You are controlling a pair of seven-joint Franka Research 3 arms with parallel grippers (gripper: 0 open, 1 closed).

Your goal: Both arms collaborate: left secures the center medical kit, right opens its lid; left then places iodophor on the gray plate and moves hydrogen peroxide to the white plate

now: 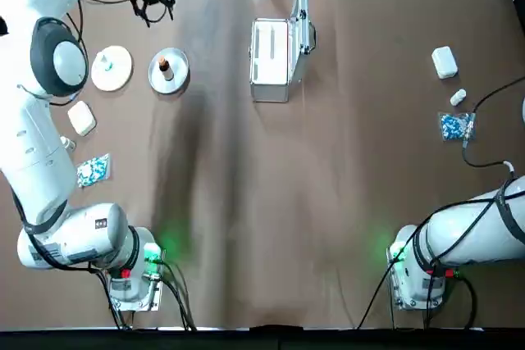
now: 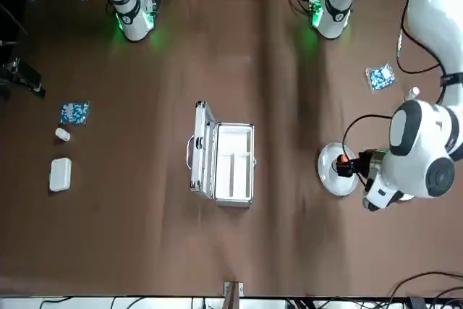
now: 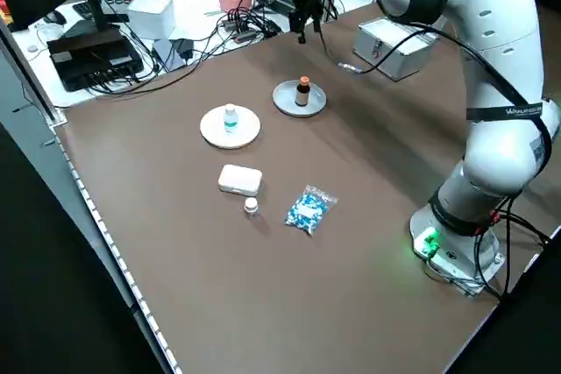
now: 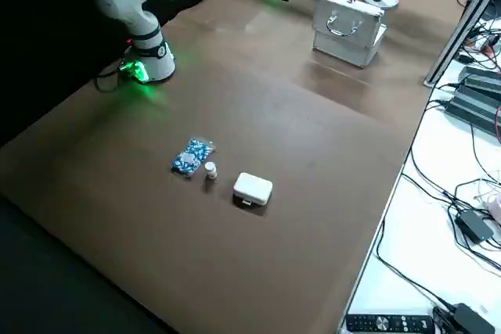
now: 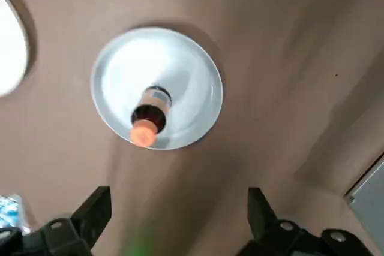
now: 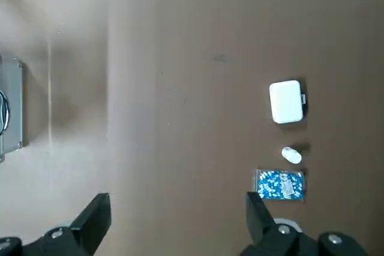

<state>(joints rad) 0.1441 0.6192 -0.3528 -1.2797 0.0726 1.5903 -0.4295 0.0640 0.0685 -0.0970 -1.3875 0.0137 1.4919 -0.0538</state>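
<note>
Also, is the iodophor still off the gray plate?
No, in the left wrist view the iodophor stands on the gray plate.

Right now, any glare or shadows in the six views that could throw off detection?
Top: green glow by both arm bases, long dark shadow streak below the gray plate. Left wrist: bright glare on that plate, shadow along its edge, own open fingers dark. Right wrist: pale sheen beside the medical kit. Front: broad soft shadow bands on the table.
</note>
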